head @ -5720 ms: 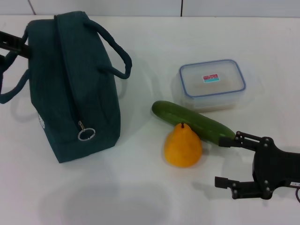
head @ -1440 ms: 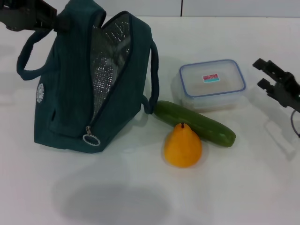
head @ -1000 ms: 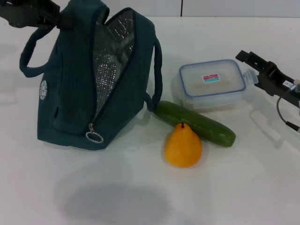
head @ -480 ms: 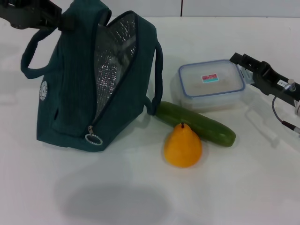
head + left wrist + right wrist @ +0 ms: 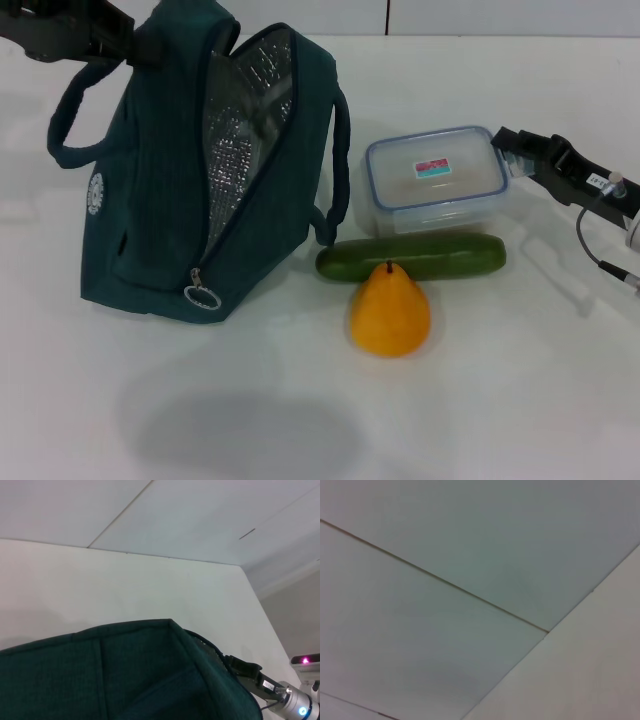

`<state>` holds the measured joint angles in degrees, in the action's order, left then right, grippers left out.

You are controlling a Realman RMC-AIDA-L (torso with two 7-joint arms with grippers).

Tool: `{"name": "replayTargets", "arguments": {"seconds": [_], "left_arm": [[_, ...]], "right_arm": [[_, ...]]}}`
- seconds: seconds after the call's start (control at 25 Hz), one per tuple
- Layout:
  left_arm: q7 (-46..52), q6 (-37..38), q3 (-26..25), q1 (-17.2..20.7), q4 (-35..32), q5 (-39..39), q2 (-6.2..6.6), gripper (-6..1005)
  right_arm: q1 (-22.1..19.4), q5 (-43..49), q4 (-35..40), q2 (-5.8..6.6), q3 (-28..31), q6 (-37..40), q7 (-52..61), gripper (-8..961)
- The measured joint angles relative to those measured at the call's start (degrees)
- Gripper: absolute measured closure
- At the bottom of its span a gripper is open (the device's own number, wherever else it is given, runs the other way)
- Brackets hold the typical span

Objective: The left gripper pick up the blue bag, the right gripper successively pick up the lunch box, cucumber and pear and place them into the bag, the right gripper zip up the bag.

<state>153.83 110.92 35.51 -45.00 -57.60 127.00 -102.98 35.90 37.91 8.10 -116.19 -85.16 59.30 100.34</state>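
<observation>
The left gripper (image 5: 135, 45) holds the blue bag (image 5: 200, 180) up by its top edge, its fingers closed on the fabric beside one loop handle (image 5: 75, 120). The bag stands on the white worktop (image 5: 300, 400), unzipped, its silver foil lining (image 5: 235, 130) showing and its ring zipper pull (image 5: 203, 297) hanging low at the front corner.

The right gripper (image 5: 510, 150) sits at the far end of the lunch box (image 5: 435, 185) from the bag, a finger (image 5: 515, 138) against the lid's corner; how far open the fingers are cannot be told. The cucumber (image 5: 410, 257) lies along the lunch box's near side, touching it, with one end at the bag's base. The pear (image 5: 390, 312) stands upright just in front of the cucumber, touching it.
</observation>
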Motion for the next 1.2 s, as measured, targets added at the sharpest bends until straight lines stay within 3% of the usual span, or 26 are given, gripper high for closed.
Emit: {"name": "replayTargets", "arguments": {"seconds": [0.2, 0.4, 1.2], "left_arm": [[-0.1, 0.0, 0.0, -0.1, 0.0, 0.0, 0.04, 954], [-0.1, 0.0, 0.0, -0.1, 0.0, 0.0, 0.01, 954], [-0.4, -0.1, 0.0, 0.0, 0.0, -0.6, 0.01, 954]], "right_arm": [[-0.1, -0.1, 0.0, 0.0, 0.0, -0.1, 0.0, 780], [-0.2, -0.1, 0.0, 0.0, 0.0, 0.0, -0.1, 846], [-2.3, -0.5, 3.2, 0.0, 0.8, 3.9, -2.7, 854]]}}
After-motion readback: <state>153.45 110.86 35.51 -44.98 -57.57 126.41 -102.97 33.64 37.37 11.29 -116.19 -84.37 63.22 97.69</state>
